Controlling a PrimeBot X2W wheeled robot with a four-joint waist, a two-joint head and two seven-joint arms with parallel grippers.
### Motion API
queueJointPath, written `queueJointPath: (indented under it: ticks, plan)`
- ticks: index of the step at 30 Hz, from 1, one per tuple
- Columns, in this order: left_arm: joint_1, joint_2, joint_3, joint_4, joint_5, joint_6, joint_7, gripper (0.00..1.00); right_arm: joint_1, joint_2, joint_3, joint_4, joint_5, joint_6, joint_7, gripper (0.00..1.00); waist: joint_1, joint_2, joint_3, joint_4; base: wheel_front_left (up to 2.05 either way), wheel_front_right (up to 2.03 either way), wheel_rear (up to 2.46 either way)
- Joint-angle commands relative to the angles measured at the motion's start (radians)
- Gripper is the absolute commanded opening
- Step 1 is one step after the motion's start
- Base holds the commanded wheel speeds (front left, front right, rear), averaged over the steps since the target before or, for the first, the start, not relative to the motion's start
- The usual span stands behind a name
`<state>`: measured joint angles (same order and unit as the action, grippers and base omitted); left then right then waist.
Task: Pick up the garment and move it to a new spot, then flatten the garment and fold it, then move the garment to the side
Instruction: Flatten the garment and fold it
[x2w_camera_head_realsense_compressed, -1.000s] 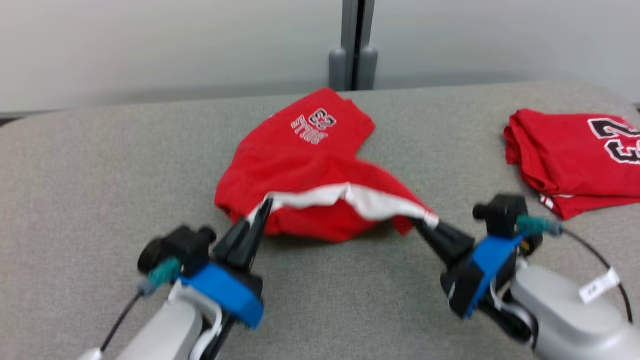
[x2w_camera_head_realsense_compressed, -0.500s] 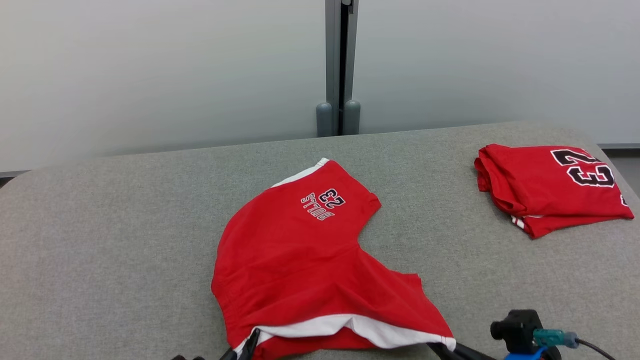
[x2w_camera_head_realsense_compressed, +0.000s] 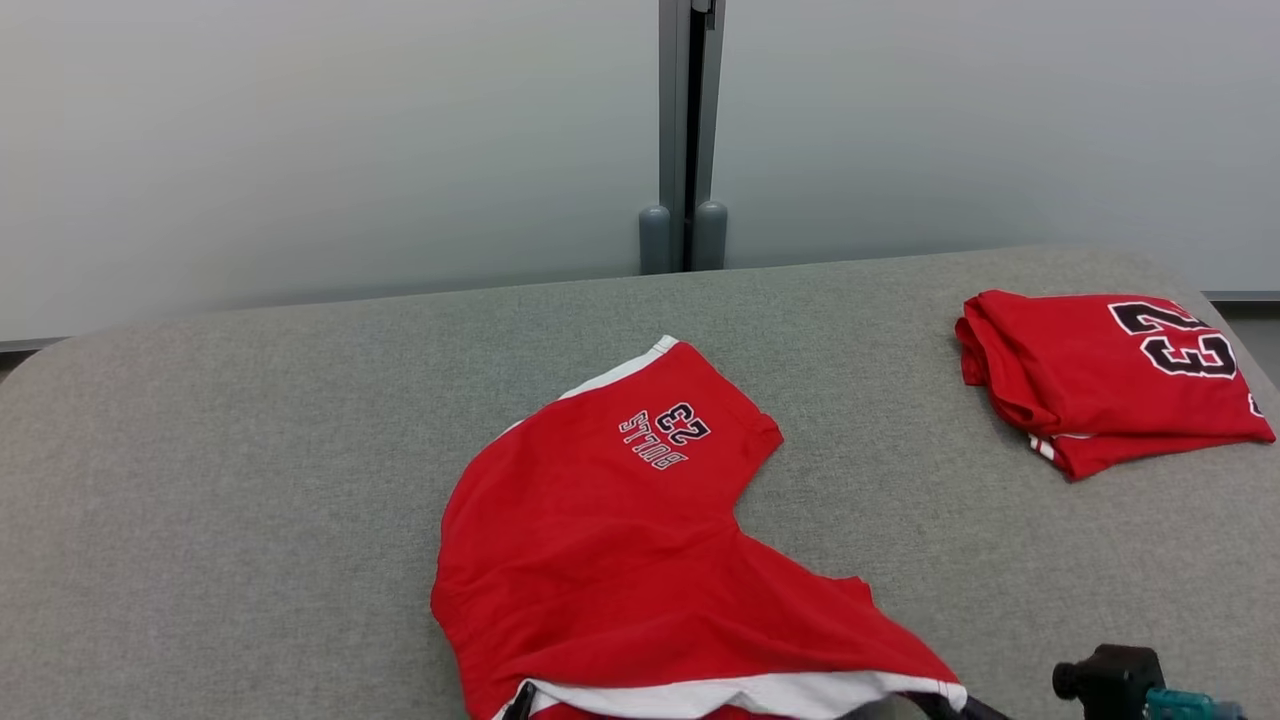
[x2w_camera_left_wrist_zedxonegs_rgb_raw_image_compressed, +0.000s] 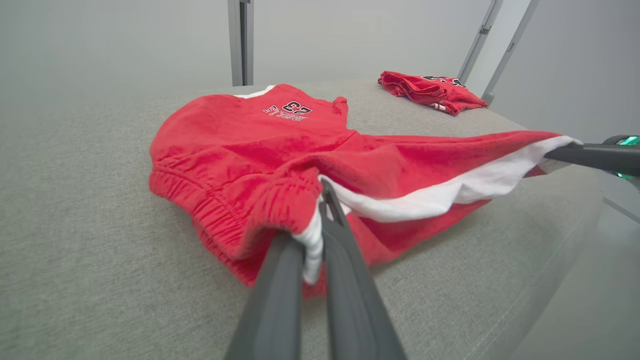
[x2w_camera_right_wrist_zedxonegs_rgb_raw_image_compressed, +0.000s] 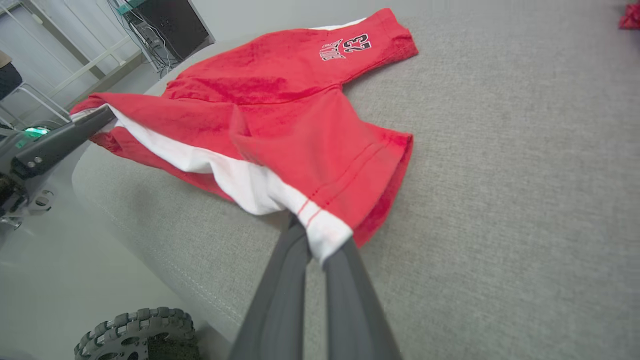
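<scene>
The garment (x2w_camera_head_realsense_compressed: 600, 540) is a pair of red shorts with a white side stripe and a "23" print, lying partly spread on the grey table (x2w_camera_head_realsense_compressed: 250, 450). Its near edge is lifted and stretched between both grippers. In the left wrist view my left gripper (x2w_camera_left_wrist_zedxonegs_rgb_raw_image_compressed: 312, 220) is shut on the waistband corner of the garment (x2w_camera_left_wrist_zedxonegs_rgb_raw_image_compressed: 240, 150). In the right wrist view my right gripper (x2w_camera_right_wrist_zedxonegs_rgb_raw_image_compressed: 320, 245) is shut on the white-striped hem corner of the garment (x2w_camera_right_wrist_zedxonegs_rgb_raw_image_compressed: 280, 100). At the bottom edge of the head view, my left gripper (x2w_camera_head_realsense_compressed: 520, 703) and right gripper (x2w_camera_head_realsense_compressed: 950, 705) show by their tips.
A second red garment (x2w_camera_head_realsense_compressed: 1110, 380) lies folded at the table's far right. A pale partition wall with a grey post (x2w_camera_head_realsense_compressed: 685, 130) stands behind the table. The table's near edge and my wheel (x2w_camera_right_wrist_zedxonegs_rgb_raw_image_compressed: 135, 332) show below the stretched hem.
The head camera has tilted up, so the arms have dropped mostly out of the picture. Both grippers have pulled the garment's near edge toward me, and the garment lies longer and flatter.
</scene>
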<state>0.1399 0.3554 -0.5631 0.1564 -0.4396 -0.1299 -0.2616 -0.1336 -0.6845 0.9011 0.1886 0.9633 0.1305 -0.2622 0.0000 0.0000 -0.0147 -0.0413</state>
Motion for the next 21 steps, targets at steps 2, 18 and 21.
queueJointPath:
  ticks: [2, 18, 21]
  plan:
    - [-0.029, -0.008, 0.006, -0.008, -0.001, -0.001, -0.004, 0.0, -0.016, 0.026, -0.043, 0.002, -0.007, 0.0, -0.003, 0.0, 0.0, 0.0, 0.004, 0.005, 0.0, 0.0, 0.0]
    - [-0.286, -0.081, 0.043, 0.085, -0.051, -0.001, -0.004, 0.0, -0.443, 0.129, -0.051, 0.217, -0.063, 0.0, 0.08, 0.0, 0.0, 0.0, 0.12, 0.136, 0.0, 0.0, 0.0]
    - [-0.362, -0.109, 0.049, 0.122, -0.063, -0.001, -0.004, 0.0, -0.553, 0.151, -0.026, 0.3, -0.059, 0.0, 0.106, 0.0, 0.0, 0.0, 0.171, 0.172, 0.0, 0.0, 0.0]
